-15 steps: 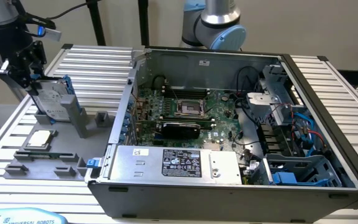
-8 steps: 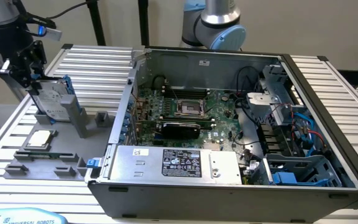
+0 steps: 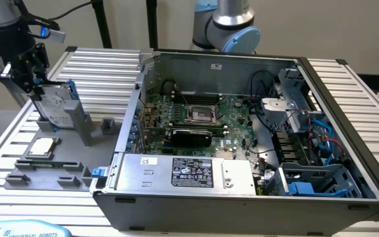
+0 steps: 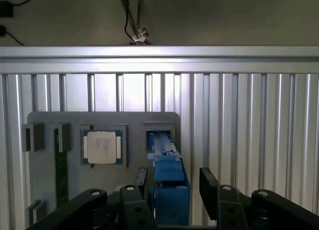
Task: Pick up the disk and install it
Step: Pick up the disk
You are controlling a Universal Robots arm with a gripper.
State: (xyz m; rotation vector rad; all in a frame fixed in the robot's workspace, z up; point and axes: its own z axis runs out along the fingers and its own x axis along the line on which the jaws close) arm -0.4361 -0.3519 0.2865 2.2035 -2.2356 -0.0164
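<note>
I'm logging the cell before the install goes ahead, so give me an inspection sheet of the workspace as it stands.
Surface: ribbed metal table carrying a grey fixture plate.
Job's things: disk upright in a fixture slot; open computer case beside it.
Clutter: processor chip on the fixture plate.
Grippers: gripper open, straddling the disk's upper edge.
Cables: blue cables inside the case.
Surroundings: arm joint behind the case.

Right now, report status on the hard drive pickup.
Gripper open, straddling hard drive. Drive upright in grey fixture, not gripped. Processor chip alongside, apart.
</note>
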